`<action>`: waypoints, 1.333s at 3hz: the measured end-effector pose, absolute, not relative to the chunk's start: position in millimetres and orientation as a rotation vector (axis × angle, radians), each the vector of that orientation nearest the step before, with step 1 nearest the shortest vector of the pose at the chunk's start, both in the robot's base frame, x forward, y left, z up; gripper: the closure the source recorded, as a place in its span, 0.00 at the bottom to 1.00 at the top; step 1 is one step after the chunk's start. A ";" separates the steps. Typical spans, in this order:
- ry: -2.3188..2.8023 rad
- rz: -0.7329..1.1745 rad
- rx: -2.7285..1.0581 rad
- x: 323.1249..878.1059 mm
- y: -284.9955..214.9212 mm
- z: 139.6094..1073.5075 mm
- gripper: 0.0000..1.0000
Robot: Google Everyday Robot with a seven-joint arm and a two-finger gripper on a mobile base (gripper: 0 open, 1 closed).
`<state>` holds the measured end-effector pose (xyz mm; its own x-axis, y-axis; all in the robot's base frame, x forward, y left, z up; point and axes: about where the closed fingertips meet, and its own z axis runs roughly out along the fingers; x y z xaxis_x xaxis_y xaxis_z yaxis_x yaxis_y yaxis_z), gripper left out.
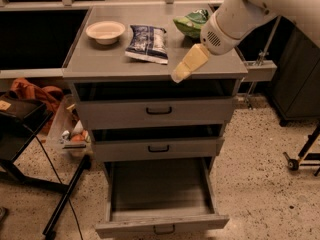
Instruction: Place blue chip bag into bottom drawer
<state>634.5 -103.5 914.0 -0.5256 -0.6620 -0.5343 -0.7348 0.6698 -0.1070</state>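
Observation:
The blue chip bag lies flat on the grey cabinet top, near its middle. The bottom drawer is pulled out toward me and its inside is bare. My gripper, cream coloured at the end of the white arm, hangs over the front edge of the cabinet top. It is a little to the right of and in front of the blue chip bag and does not touch it. It holds nothing that I can see.
A white bowl sits left of the bag and a green and white snack bag sits right of it. The two upper drawers are partly open. A black stand and clutter are on the left floor.

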 end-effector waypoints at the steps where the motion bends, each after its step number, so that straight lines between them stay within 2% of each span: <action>1: 2.339 0.177 -1.077 634.6 -103.5 913.9 0.00; 2: 2.328 0.200 -0.971 660.5 -94.5 910.2 0.00; 4: 2.248 0.285 -0.715 751.2 -63.9 913.1 0.00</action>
<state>751.2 -63.9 913.1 -0.5653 -0.4068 -0.7176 -0.5730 0.8195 -0.0132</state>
